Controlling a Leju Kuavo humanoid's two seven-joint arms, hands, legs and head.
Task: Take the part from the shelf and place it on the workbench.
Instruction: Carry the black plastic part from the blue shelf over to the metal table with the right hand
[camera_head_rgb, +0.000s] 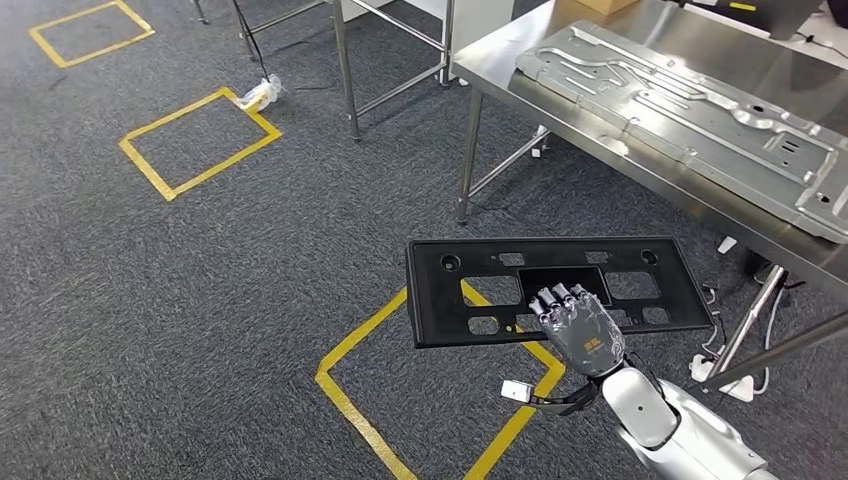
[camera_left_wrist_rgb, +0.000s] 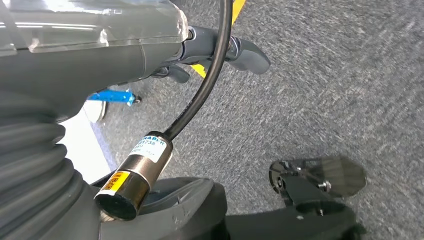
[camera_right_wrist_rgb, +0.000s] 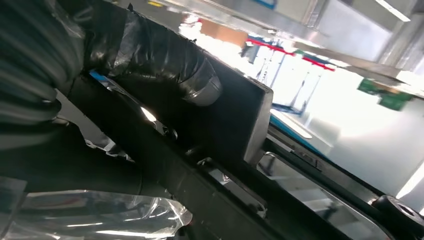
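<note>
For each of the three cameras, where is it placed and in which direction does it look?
Head view: high on the body, looking forward and down at the carpet, the steel workbench and the black part held by the right hand; the silver right arm shows.
Left wrist view: behind the left hand, facing grey carpet with yellow tape.
Right wrist view: behind the right hand, its thumb against the black part.
Shared: head and right wrist views show the black part.

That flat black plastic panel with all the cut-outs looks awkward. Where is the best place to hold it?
Probably where the right robot hand holds it now: the middle of the long near edge of the flat black plastic panel, approached from the robot's side. The panel is wide and lies level, so a central hold likely balances both ends, and the cut-outs there give fingers purchase.
</note>
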